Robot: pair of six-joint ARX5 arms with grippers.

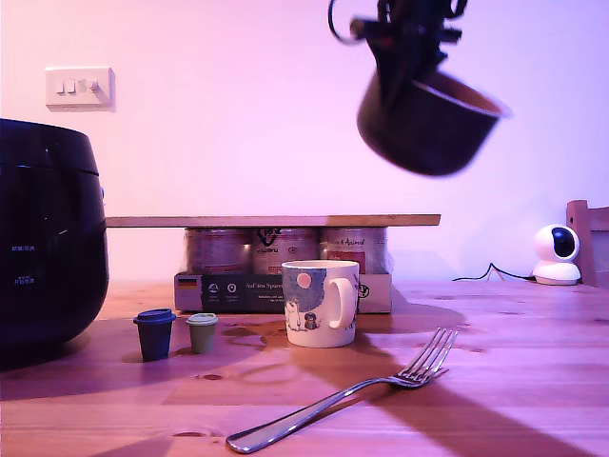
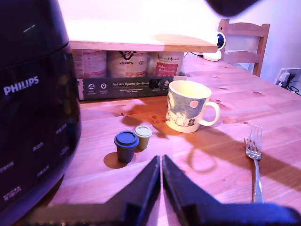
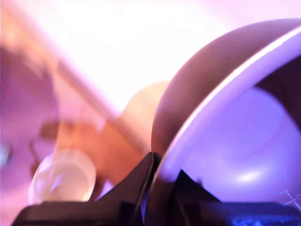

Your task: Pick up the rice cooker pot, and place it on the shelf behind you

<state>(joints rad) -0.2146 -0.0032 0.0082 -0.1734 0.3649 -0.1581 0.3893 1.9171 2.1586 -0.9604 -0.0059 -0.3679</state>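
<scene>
Going from the exterior view's left: your first hand [image 2: 161, 162] rests low over the table [image 1: 533, 381] with its jaws together, idle. The long pale wooden shelf [image 1: 273, 220] sits on tins. Up at the right, your second hand [image 3: 157, 165] pinches the rim of the dark round metal rice cooker pot [image 1: 428, 124], tilted, high enough to clear the shelf.

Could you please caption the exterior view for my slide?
My second gripper holds the tilted rice cooker pot high above the shelf.

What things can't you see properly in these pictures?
- The rice cooker: cut off by the exterior view's left edge.
- The cans under the shelf: labels too small to read, partly behind the box.
- My first gripper: absent from the exterior view.
- The second wrist view: blurred; the pot fills its right part.
</scene>
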